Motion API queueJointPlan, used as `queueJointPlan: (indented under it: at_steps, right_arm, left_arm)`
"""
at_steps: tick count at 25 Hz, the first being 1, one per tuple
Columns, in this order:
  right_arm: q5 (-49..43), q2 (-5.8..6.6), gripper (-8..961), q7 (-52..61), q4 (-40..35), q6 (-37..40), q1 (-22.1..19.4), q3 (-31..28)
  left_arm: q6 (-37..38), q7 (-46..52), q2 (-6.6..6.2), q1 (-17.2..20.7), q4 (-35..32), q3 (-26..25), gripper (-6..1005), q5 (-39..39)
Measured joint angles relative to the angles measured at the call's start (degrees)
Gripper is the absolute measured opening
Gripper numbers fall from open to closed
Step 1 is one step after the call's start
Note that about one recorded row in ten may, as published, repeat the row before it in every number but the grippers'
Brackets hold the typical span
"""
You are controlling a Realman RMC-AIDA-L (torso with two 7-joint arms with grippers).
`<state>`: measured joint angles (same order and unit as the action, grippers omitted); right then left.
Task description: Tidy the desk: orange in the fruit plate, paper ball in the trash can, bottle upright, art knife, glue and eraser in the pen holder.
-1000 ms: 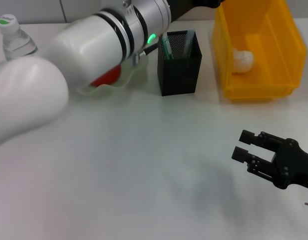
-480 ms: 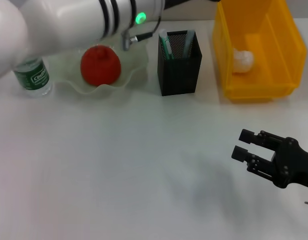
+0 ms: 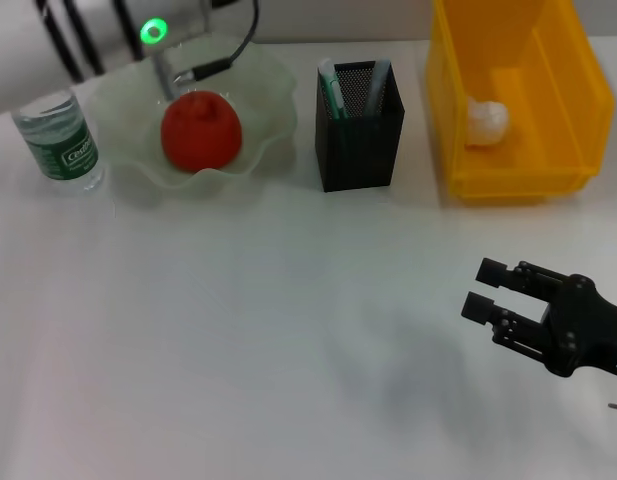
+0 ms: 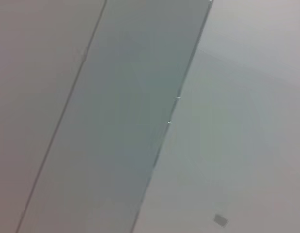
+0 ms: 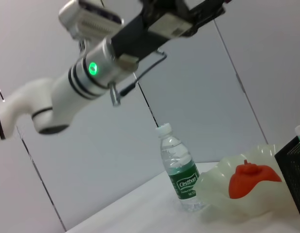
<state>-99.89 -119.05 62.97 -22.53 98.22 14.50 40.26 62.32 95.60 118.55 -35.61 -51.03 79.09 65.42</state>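
Right wrist view: the bottle (image 5: 181, 171) reads "Cestbon", upright beside the fruit plate (image 5: 222, 187) holding the orange (image 5: 250, 178). Right tool (image 3: 485, 289) hovers narrowly parted, empty, over the desk (image 3: 238, 330), pen holder (image 3: 360, 130) and trash can (image 3: 518, 100) beyond it. Left tool's jaws: cannot tell.

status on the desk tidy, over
Right pincer open, low over desk. Left arm raised over bottle, pincer unseen. Bottle upright, orange in plate, paper ball binned. Nothing in the way.

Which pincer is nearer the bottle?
Left. The left arm is raised above the bottle and fruit plate; the right pincer hovers far across the desk.
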Motion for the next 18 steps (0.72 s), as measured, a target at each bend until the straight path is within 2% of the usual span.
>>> queueJointPlan:
  at_steps: [1, 4, 7, 9, 11, 15, 16, 18]
  right_arm:
    - [0.0, 0.0, 574, 0.0, 0.0, 0.0, 0.0, 0.0]
    - [-0.2, -0.01, 574, 0.0, -0.1, 0.7, 0.0, 0.0]
    - [-0.3, 0.06, 574, 0.0, -0.2, 1.4, 0.2, 0.0]
    - [-0.6, 0.33, 574, 0.1, -1.3, 4.2, 0.3, 0.1]
    - [-0.9, 0.39, 574, 0.2, -2.0, 5.1, 0.1, 0.2]
    - [-4.9, 0.31, 574, 2.7, -7.8, 8.6, -0.7, 0.1]
    - [-8.3, 0.09, 574, 5.8, -11.6, 9.7, -0.8, 0.1]
    - [-9.8, 0.05, 574, 7.3, -13.1, 10.1, -0.7, 0.1]
  left_arm:
    - [0.0, 0.0, 0.0, 0.0, 0.0, 0.0, 804, 0.0]
    - [8.9, -7.1, -0.4, 0.0, 5.7, -1.8, 804, 0.8]
    - [16.6, -11.9, -0.74, 0.2, 7.4, -1.7, 803, 5.8]
    - [19.0, -14.2, -0.14, 1.5, 7.4, -2.0, 802, 9.4]
    - [19.4, -14.9, -0.11, 2.0, 7.5, -1.9, 802, 9.7]
    - [21.1, -16.8, -0.51, 4.8, 7.7, -2.5, 802, 12.1]
    - [21.3, -17.1, -0.65, 5.5, 7.8, -2.9, 802, 12.7]
    - [21.7, -17.6, -1.2, 7.1, 7.9, -3.6, 802, 13.3]
